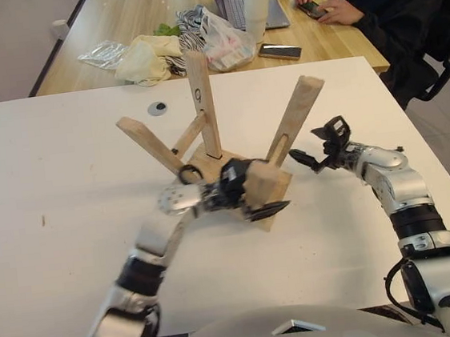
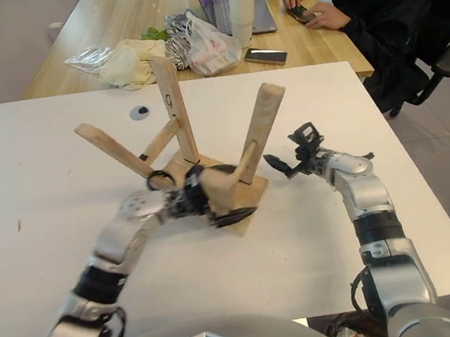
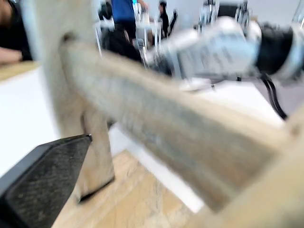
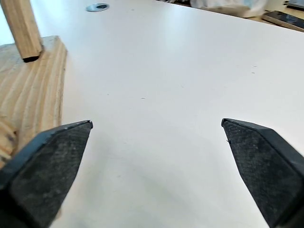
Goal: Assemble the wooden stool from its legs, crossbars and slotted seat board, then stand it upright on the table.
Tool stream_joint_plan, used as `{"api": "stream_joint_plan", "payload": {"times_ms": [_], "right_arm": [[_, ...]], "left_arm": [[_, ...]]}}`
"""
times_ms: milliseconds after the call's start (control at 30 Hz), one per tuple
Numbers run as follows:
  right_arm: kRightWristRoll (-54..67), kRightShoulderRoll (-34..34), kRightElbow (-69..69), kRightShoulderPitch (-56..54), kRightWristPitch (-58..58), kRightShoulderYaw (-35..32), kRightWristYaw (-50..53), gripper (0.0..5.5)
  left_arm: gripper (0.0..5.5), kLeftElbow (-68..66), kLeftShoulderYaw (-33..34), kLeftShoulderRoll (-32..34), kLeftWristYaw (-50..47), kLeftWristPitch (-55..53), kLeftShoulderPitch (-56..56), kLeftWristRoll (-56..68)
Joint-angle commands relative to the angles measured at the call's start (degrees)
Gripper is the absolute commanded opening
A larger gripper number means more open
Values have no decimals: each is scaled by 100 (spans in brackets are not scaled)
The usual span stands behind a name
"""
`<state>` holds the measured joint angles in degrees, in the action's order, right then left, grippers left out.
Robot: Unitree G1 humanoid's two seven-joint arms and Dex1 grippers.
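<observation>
Four legs (image 1: 204,106) point up from the seat board (image 4: 33,90), which lies upside down on the worktop (image 1: 67,193), probably so parts go in from above; the left tool (image 1: 259,205) is at its near edge, opening I cannot tell, and the right tool (image 1: 315,144) hovers wide open, empty, just beside the board

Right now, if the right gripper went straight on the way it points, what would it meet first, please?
Most likely the white table: the right gripper, jaws open, points down at it beside the seat board. The board's edge and nearest leg sit off to one side; depth unclear.
</observation>
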<state>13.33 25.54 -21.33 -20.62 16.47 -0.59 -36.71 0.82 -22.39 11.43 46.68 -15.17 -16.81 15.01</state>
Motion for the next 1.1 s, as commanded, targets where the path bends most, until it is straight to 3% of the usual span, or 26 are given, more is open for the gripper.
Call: {"api": "stream_joint_plan", "payload": {"times_ms": [33, 200, 467, 600, 733, 900, 1033, 1100], "right_arm": [[80, -13, 26, 104, 1, -553, 536, 500], [25, 43, 268, 436, -35, -827, 816, 500], [-85, 23, 77, 200, -156, -751, 718, 500], [-150, 117, 390, 489, -264, -729, 623, 500], [478, 41, 1469, 1418, -359, -967, 41, 500], [1340, 618, 2761, 2571, 510, -839, -1214, 500], [1717, 1056, 3638, 3162, 1030, -592, -1875, 500], [1633, 849, 3693, 3051, 1015, -396, -1688, 500]], "left_arm": [[539, -548, -89, -718, -723, 355, -425, -447], [539, 940, 107, 428, -247, 29, 576, -379], [539, 3196, 1639, 2372, 760, -1276, 1351, 1284], [539, 3144, 2258, 3164, 1487, -1842, 1647, 2200], [539, 2381, 2380, 3889, 2371, -1633, 1956, 2070], [539, 576, 2139, 3811, 2543, -628, 1699, 1183], [539, -1281, 2137, 3194, 2362, 450, 691, 681], [539, -1997, 2093, 2818, 2240, 1098, 266, 467]]}}
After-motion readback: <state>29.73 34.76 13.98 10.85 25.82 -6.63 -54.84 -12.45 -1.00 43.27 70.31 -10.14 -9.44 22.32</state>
